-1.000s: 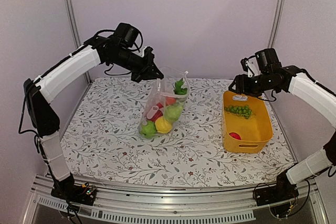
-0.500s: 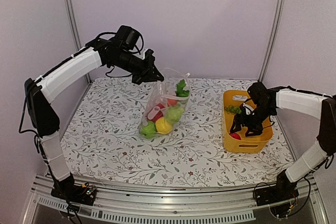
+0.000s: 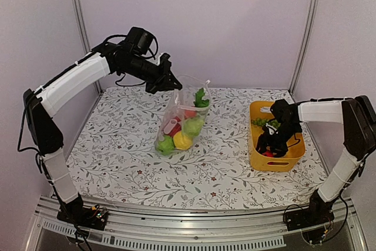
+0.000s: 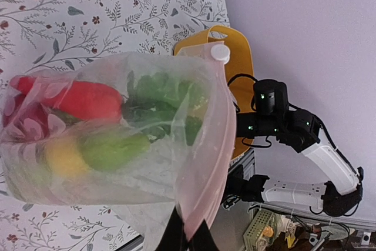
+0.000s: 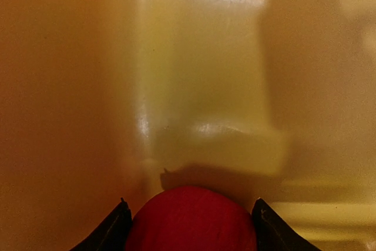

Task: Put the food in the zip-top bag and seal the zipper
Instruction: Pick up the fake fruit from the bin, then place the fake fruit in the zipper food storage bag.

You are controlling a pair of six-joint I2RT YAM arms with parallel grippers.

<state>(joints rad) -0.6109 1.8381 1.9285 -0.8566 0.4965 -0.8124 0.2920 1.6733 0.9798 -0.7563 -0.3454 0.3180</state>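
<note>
The zip-top bag (image 3: 187, 113) hangs upright above the table's middle, its bottom resting on the cloth. My left gripper (image 3: 171, 84) is shut on its top edge; in the left wrist view the fingers (image 4: 176, 236) pinch the pinkish zipper (image 4: 212, 145). Food fills the bag (image 4: 117, 163): a red piece (image 4: 76, 101), green pieces (image 3: 194, 124) and a yellow lemon (image 3: 182, 140). My right gripper (image 3: 268, 147) is down inside the yellow basket (image 3: 294, 152). Its fingertips (image 5: 120, 221) flank a red ball (image 5: 191, 224) that fills the gap between them. A green grape bunch (image 3: 261, 123) lies farther back in the basket.
The floral cloth (image 3: 117, 151) covers the table. The basket wall (image 5: 205, 57) stands close in front of the right wrist camera. Metal posts (image 3: 76, 16) rise at the back corners. The table's front rail (image 3: 188, 230) runs along the near edge.
The right arm came down from above the basket's back rim into the basket, and its jaws now sit around the red ball. The left arm and the bag have barely moved.
</note>
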